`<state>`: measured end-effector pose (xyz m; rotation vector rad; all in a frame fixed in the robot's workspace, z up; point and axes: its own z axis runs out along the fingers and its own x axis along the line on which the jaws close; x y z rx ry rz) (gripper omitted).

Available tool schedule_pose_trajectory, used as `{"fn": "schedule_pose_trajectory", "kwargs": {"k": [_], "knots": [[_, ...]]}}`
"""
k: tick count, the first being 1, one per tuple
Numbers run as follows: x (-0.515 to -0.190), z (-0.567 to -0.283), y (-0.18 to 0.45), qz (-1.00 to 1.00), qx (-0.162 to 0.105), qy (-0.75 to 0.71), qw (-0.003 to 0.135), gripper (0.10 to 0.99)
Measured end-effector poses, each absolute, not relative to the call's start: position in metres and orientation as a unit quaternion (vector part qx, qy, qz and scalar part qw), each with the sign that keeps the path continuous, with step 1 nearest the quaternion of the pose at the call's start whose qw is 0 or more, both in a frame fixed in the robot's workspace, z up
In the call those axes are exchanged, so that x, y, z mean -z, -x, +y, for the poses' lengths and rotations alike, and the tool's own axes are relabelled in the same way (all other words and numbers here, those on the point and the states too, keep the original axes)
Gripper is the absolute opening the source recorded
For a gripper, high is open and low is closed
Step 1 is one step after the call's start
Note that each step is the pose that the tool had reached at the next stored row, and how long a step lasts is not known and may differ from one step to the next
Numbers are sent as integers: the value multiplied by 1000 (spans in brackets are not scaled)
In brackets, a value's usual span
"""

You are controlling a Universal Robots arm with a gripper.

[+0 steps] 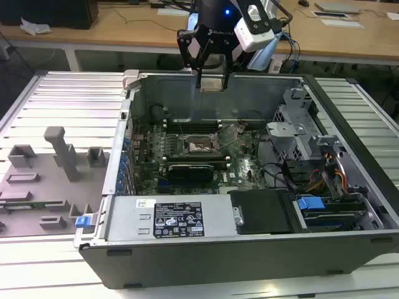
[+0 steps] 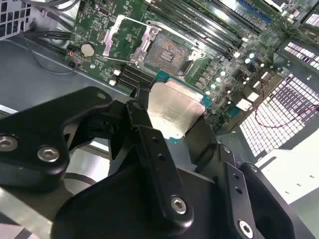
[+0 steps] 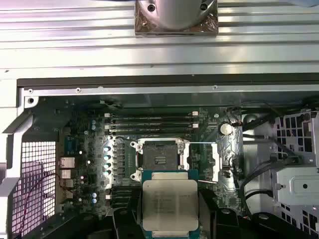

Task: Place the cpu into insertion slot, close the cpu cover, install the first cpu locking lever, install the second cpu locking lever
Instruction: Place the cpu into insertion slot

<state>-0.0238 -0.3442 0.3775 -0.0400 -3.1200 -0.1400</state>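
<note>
- Above the open computer case [image 1: 206, 261], in the exterior view, the gripper [image 1: 212, 80] hung close to the case's far wall; it was well above the green motherboard [image 1: 246, 168]
- Its black fingers [image 2: 149, 139] were closed part-way onto the cpu [image 3: 169, 203], one on each of two opposite edges; the chip was held flat between them, clear of the board
- In the first wrist view the cpu was a small flat square; its top was a dull, brushed silver plate with faint marks I could not read; a thin teal-green rim showed around that plate
- In the second wrist view the silver top caught the light and looked pale; one corner of the green rim stuck out past the fingers
- The insertion slot [image 3: 160, 157] lay bare on the board, a black square frame around a dark, finely pinned middle; in the first wrist view the held chip sat just beside it, not over it
- The cpu cover [image 2: 107, 39], a thin silvery frame with a large window, was swung open and lay to one side of the slot
- A grey power-supply box [image 1: 124, 218] ran along the case's near side
</note>
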Motion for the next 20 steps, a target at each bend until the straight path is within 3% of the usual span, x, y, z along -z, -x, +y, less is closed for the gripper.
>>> {"fn": "schedule_pose_trajectory", "kwargs": {"k": [20], "knots": [[-364, -344, 24, -999, 45, 13, 9, 541]]}}
